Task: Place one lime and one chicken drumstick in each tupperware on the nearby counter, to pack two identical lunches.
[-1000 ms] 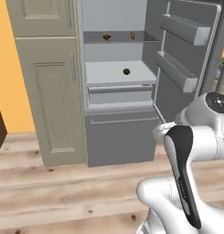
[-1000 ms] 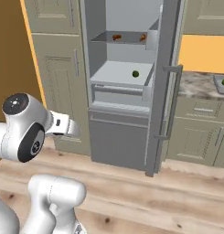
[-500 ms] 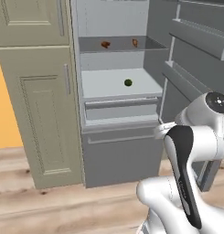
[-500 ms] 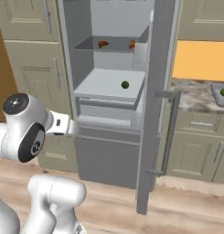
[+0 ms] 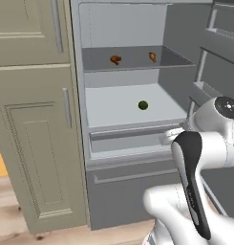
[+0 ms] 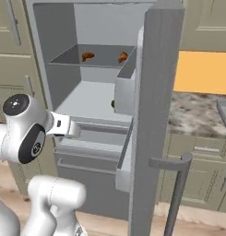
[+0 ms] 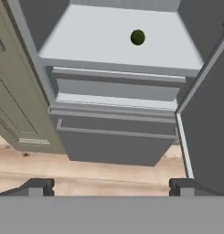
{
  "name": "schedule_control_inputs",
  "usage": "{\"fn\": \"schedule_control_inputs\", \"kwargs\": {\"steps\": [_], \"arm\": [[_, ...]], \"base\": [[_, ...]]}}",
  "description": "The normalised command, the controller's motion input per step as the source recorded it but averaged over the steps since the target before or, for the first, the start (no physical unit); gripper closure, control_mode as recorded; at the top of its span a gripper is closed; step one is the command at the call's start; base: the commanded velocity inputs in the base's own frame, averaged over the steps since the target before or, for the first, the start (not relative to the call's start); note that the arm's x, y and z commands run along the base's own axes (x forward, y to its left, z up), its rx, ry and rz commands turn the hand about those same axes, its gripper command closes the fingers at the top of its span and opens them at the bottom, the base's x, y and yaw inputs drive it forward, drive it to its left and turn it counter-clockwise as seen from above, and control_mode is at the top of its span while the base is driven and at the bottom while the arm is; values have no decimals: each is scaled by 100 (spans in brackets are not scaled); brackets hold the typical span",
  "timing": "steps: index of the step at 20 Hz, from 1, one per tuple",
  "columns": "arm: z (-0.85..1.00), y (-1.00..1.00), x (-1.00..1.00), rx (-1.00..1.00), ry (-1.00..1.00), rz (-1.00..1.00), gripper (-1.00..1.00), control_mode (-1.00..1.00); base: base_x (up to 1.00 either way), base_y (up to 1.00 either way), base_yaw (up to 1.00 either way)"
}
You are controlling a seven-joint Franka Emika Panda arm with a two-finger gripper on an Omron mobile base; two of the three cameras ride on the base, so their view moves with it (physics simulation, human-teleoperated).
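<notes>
The fridge [image 5: 132, 119] stood open, its door [image 6: 156, 115] swung wide to the right. On the upper shelf [image 5: 137, 60] lay two brown drumsticks, one to the left [image 5: 115, 60] and one to the right [image 5: 152, 57], well apart from each other. On the lower shelf [image 5: 132, 107] sat a single dark green lime [image 5: 143, 105], alone near the middle and a little toward the right; in the hand view the lime [image 7: 138, 37] showed around the middle of that pale shelf. Below the shelf ran a closed grey drawer [image 5: 130, 141], and under it the freezer front [image 5: 132, 191]. A beige cabinet [image 5: 35, 119] with a silver bar handle stood just left of the fridge, and pale wood floor [image 7: 109, 176] spread beneath. In the right base view the speckled stone counter [image 6: 197, 115] showed past the door, with the corner of one grey tray [image 6: 223, 112] at the far right edge and something green in it, too cropped to name. The hand [image 7: 111, 186] was released, its two dark fingertips [image 7: 38, 186] set wide apart with nothing between them, and it pointed down at the drawer fronts and the floor, well short of the lime. The white arm [image 5: 199, 158] rose in front of the fridge's lower right
</notes>
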Motion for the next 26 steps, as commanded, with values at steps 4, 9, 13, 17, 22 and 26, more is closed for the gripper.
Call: {"fn": "schedule_control_inputs", "kwargs": {"steps": [4, 9, 13, 17, 22, 26], "arm": [[0, 0, 0, 0, 0, 0, -100, 100], [0, 0, 0, 0, 0, 0, -100, 100], [0, 0, 0, 0, 0, 0, -100, 100], [-1, 0, 0, 0, 0, 0, -100, -100], [8, 0, -19, 0, -5, 0, -100, -100], [40, 0, -16, 0, -12, 0, -100, -100]], "base": [[84, 0, -5], [77, 0, -2], [59, 0, 0], [23, 0, 0], [0, 0, 0], [0, 0, 0]]}}
